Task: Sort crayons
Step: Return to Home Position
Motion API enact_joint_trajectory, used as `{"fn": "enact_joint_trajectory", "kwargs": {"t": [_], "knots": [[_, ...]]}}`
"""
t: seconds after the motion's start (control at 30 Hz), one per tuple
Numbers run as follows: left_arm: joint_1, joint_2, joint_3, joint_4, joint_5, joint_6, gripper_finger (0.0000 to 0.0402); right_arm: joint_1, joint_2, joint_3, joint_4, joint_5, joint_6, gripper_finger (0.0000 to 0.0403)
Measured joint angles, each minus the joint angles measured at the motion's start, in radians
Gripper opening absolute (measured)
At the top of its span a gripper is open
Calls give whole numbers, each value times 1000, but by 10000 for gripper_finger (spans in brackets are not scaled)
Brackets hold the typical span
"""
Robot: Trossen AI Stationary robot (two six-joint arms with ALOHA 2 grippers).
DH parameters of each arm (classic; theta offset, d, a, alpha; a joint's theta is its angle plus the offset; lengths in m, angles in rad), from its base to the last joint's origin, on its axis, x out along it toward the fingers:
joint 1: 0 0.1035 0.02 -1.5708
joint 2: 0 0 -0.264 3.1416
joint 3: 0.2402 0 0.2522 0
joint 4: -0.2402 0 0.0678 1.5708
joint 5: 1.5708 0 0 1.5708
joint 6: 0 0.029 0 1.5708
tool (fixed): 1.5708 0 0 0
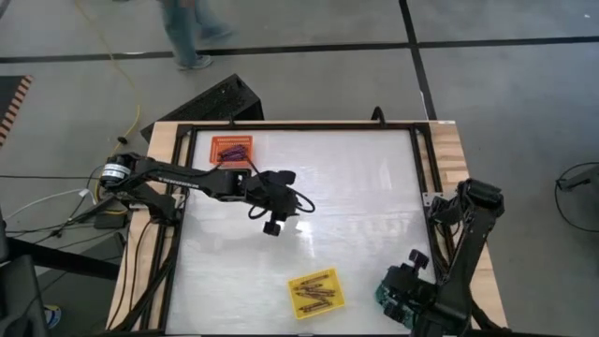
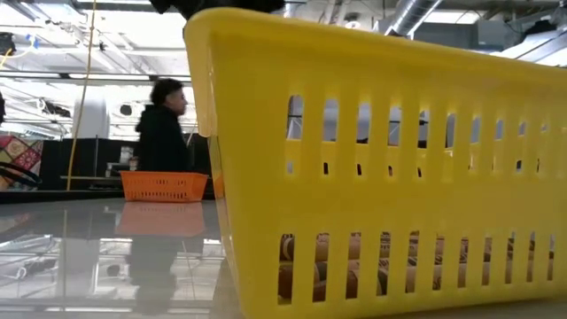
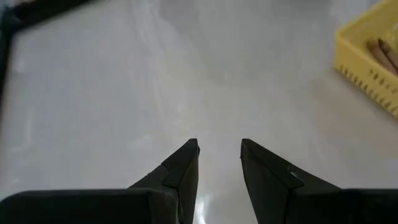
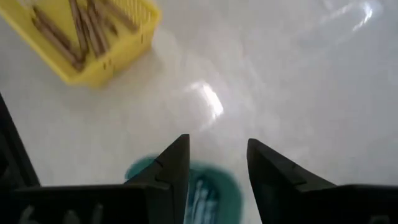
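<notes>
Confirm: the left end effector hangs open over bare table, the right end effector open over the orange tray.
Wrong tray. The right wrist view shows the right end effector open over the teal tray; the orange tray sits beside the left arm. The left end effector does hang open over bare table.

Brownish crayons [image 4: 56, 31], lying flat, in yellow tray [image 4: 118, 59]

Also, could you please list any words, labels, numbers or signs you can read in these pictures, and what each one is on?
None can be read.
Pale strip, perhaps lettering, along the left arm: too small to read.
Yellow tray, orange tray and table: no text shows.
</notes>
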Motion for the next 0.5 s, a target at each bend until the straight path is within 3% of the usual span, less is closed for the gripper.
{"fn": "enact_joint_trajectory", "kwargs": {"t": [0.3, 0.5], "knots": [[0, -145, 0, -98, -82, 5, 110, 23, -91, 0, -157, 177, -11, 154], [-3, -261, -6, -191, -122, -33, 110, 44, -153, -3, -158, 300, -117, 151]]}}
